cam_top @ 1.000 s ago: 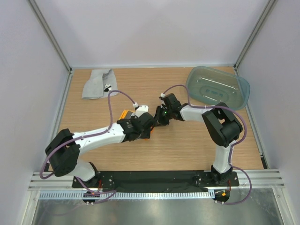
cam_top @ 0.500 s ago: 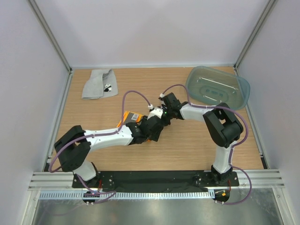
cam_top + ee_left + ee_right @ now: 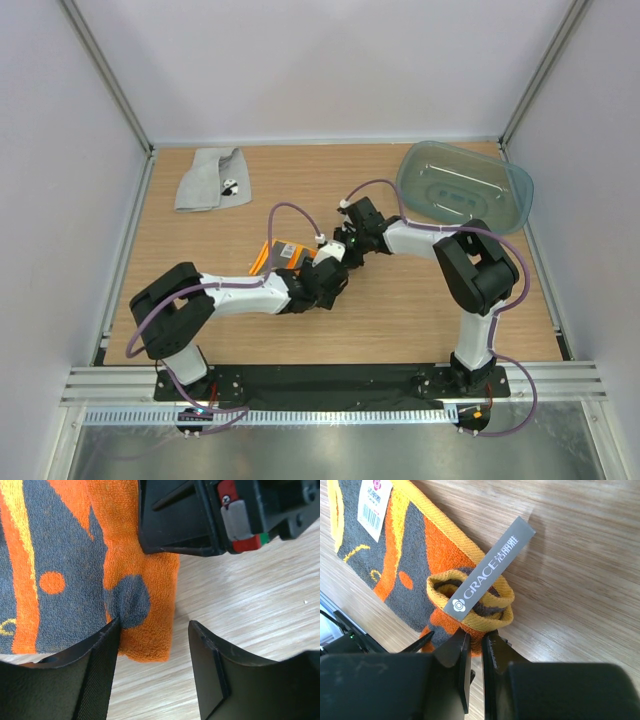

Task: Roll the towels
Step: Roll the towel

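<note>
Orange towel in right gripper

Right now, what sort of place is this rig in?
Likely a robot test cell: a wooden table boxed in by plain white walls on metal rails, two arms bolted to a black plate, with an orange towel, a grey towel and a plastic tub as props.

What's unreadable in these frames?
- Top view: orange towel sits mostly under the left gripper; roll progress hidden.
- Top view: grey towel is too small to tell its folds.
- Left wrist view: orange towel runs off the left and top edges; right gripper covers part of it.
</note>
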`<state>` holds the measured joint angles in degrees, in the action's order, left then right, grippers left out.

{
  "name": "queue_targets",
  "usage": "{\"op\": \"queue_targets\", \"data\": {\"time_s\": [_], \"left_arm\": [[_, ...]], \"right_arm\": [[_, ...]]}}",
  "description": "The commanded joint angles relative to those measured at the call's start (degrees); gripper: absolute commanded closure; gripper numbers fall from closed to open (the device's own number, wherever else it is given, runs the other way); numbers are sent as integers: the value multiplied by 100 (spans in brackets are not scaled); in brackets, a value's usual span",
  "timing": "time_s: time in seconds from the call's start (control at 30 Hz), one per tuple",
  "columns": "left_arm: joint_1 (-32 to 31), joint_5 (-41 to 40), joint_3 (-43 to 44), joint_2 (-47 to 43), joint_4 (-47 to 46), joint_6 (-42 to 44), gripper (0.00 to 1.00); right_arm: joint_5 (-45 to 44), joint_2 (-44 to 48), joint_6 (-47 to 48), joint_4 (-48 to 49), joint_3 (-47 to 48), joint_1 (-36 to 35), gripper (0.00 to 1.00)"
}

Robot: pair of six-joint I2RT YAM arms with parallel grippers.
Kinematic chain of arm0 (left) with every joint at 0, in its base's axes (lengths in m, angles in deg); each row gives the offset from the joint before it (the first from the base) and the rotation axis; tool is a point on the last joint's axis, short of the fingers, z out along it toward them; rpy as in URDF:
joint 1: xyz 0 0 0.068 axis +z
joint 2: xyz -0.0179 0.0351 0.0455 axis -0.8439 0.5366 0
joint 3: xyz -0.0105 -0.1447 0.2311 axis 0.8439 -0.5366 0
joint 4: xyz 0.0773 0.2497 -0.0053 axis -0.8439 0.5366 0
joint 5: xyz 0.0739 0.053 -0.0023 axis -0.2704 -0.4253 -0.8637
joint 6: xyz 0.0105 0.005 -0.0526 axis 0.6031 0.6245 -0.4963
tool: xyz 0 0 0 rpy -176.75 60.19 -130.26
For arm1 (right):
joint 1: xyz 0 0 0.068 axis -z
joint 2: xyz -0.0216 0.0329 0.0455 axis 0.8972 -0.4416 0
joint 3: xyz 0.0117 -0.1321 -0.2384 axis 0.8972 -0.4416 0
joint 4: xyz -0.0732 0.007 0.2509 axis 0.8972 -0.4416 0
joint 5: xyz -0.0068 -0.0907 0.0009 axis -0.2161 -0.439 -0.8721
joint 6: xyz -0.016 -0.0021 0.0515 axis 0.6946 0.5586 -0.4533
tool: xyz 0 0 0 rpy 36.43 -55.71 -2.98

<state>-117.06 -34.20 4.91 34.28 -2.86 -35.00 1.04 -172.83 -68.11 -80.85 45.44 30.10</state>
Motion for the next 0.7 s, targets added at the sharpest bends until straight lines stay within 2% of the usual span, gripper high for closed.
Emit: {"op": "queue_targets", "data": {"time_s": [0.0,0.07,0.37,0.5,0.6,0.67], "left_arm": [[9,-113,-206,54,-111,-180,44],[9,-104,-286,36,-155,-233,46],[0,-236,-611,220,-217,-321,68],[9,-183,-515,388,-111,-426,87],[9,-52,-410,379,20,-435,96],[9,185,-330,239,108,-470,99]], "right_arm": [[-66,339,126,-183,254,-32,89],[-74,331,143,-236,324,-32,88],[-92,260,170,-359,491,-32,87],[-119,217,222,-447,518,12,86],[-162,207,266,-543,509,108,83],[-224,251,328,-622,465,213,75]]}}
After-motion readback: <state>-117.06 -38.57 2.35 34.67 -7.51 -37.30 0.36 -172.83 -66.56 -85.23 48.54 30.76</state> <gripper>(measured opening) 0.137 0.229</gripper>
